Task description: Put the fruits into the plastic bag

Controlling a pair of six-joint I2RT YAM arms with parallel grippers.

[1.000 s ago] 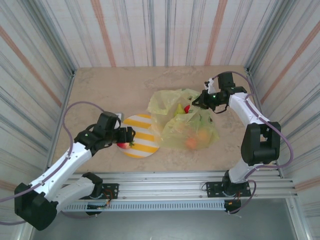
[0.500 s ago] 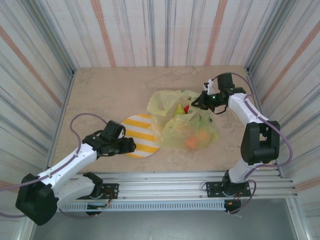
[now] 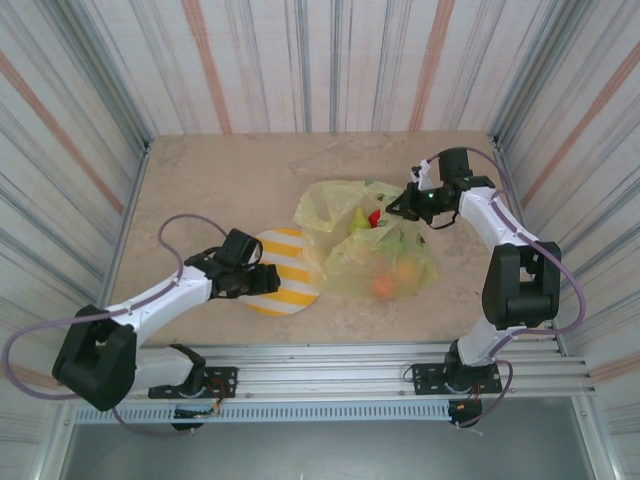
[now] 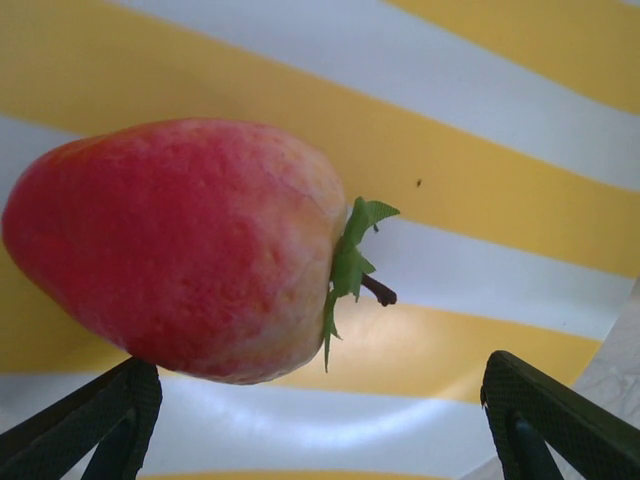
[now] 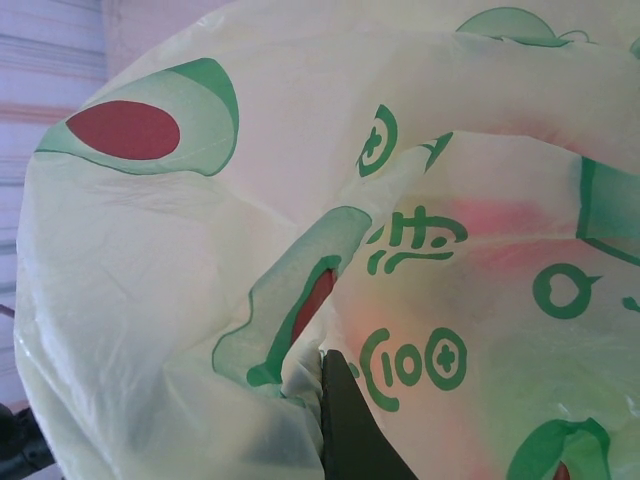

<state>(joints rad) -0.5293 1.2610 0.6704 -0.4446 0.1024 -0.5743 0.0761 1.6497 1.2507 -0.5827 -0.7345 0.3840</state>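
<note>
**Stock on the table: one bag, one plate, five fruits counted**

Plastic bag (image 3: 340, 205), one. You are looking at it lying just right of the striped plate (image 3: 290, 262), its film touching the plate's right rim.

Fruits in the bag, at least four showing through the film: two orange ones (image 3: 383, 287), well right of the plate, and a red one (image 3: 374, 217) beside a yellow-green one (image 3: 358, 218), beyond its right rim.

Strawberry (image 4: 190, 250), one, lying on the plate, stem pointing right.

Left gripper (image 4: 318, 375) is hovering over the plate, fingers spread wide either side of the strawberry, gripping nothing.

Right gripper (image 3: 400, 206), on the bag's side farthest from the plate, is pinching the bag's rim.

Table (image 3: 220, 180) is stretching wide beyond and left of the plate.
</note>
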